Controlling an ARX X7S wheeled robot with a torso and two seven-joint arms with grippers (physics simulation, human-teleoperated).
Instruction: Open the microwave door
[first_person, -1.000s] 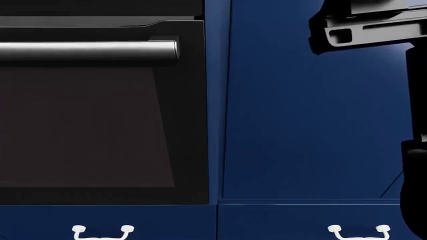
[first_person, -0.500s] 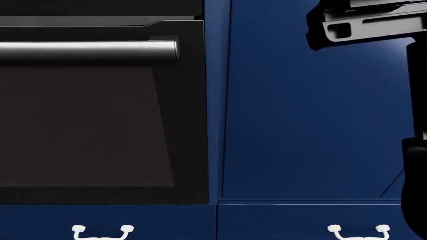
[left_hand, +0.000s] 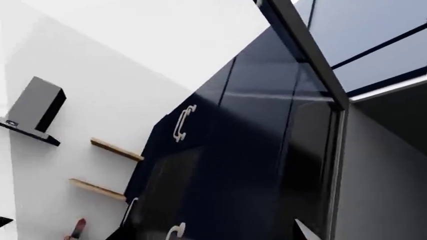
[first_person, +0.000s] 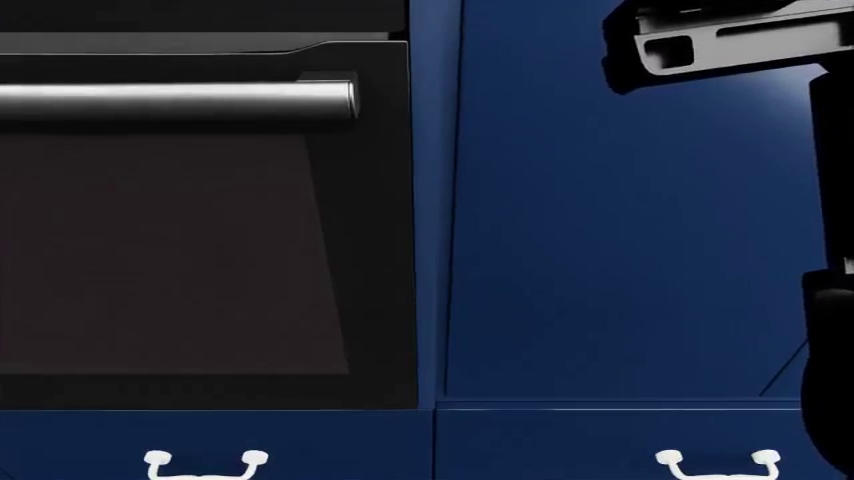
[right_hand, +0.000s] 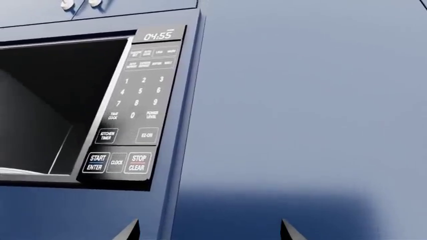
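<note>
The microwave (right_hand: 137, 107) is built into blue cabinetry and fills the left part of the right wrist view, its keypad reading 04:55. Its dark cavity (right_hand: 53, 105) is exposed, with no door across it in this view. My right gripper (right_hand: 210, 232) is open, its fingertips (right_hand: 130, 231) just off the blue panel below and beside the keypad, holding nothing. In the left wrist view a dark glossy panel with a grey metal edge (left_hand: 303, 45) stands out at an angle; it looks like the microwave door. Both tips of my left gripper (left_hand: 213, 235) show, set wide. The head view holds no microwave.
The head view faces a black oven (first_person: 200, 250) with a steel bar handle (first_person: 174, 100), blue cabinet fronts (first_person: 627, 250) and white drawer pulls (first_person: 207, 462). My right arm (first_person: 721, 45) crosses the upper right. A range hood (left_hand: 37, 105) and wooden shelves (left_hand: 113, 150) hang on the white wall.
In the head view my right arm has risen a little and shifted slightly left. The oven and cabinets stay where they were.
</note>
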